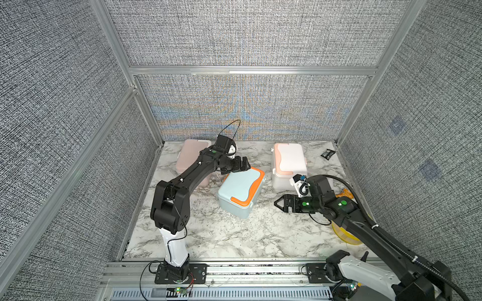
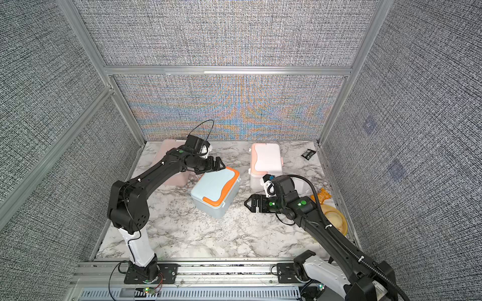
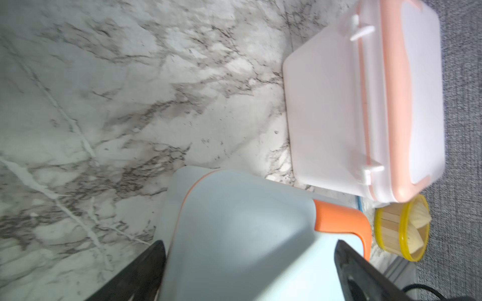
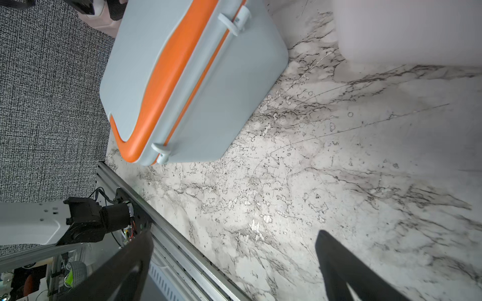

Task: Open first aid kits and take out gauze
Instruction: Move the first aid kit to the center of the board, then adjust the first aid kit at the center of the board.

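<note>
All three first aid kits have their lids shut. The light blue and orange kit (image 1: 241, 190) (image 2: 214, 191) stands mid-table. The white and peach kit (image 1: 288, 161) (image 3: 339, 104) is behind it to the right. The pink kit (image 1: 190, 159) sits at the back left, largely hidden by my left arm. My left gripper (image 1: 243, 165) (image 3: 250, 245) is open, its jaws straddling the back corner of the blue kit's lid (image 3: 234, 221). My right gripper (image 1: 276, 202) (image 4: 234, 234) hangs open and empty just right of the blue kit (image 4: 198, 78). No gauze is in view.
A small black packet (image 1: 327, 153) lies at the back right corner. A yellow bowl (image 1: 344, 234) (image 3: 401, 229) and an orange wrapper (image 1: 344, 194) sit by the right wall under my right arm. Fabric walls close in three sides; an aluminium rail (image 4: 182, 250) runs along the front.
</note>
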Controlling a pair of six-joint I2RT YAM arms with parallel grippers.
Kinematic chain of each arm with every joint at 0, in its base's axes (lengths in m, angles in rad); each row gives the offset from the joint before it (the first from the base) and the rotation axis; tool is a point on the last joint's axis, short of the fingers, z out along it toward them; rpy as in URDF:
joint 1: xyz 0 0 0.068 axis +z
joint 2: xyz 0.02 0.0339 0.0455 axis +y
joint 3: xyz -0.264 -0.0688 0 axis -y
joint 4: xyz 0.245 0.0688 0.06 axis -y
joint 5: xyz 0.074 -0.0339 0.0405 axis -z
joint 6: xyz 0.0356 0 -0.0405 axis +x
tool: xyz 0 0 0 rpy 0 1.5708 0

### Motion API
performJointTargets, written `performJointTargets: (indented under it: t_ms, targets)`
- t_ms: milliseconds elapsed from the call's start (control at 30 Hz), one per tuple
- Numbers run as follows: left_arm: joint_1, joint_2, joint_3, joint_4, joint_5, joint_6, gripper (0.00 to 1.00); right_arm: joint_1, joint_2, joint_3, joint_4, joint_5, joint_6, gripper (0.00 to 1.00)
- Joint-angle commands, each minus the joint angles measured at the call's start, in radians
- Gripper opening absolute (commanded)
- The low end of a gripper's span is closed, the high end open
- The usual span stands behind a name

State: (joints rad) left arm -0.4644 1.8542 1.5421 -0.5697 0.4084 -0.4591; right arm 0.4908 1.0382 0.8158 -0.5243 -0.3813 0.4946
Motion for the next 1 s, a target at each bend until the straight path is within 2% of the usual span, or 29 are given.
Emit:
performJointTargets:
  t_ms: [0,100,300,400,633,833,967]
  targets:
    - [-0.023,-0.04,-0.05,0.095,0.071,-0.036,1.0,0.009,0.018,0.019,0.027,0.022,0.009,0.99]
    - [-0.04,-0.09,-0.121,0.128,0.076,-0.043,1.0,0.021,0.028,0.026,0.044,0.012,0.016,0.99]
    - [-0.034,-0.233,-0.26,0.119,-0.019,-0.018,0.99,0.032,0.054,0.037,0.069,0.028,0.044,0.98]
    - [-0.034,-0.307,-0.337,0.121,-0.038,-0.015,1.0,0.032,0.1,0.056,0.122,-0.001,0.071,0.92]
    - [-0.035,-0.516,-0.547,0.147,-0.035,-0.051,0.99,0.044,0.282,0.152,0.227,-0.068,0.133,0.78]
    - [-0.059,-0.683,-0.734,0.214,0.038,-0.129,1.0,0.093,0.464,0.316,0.253,-0.086,0.153,0.76]
    - [-0.113,-0.798,-0.827,0.249,0.034,-0.199,0.99,0.128,0.595,0.447,0.242,-0.102,0.153,0.76]
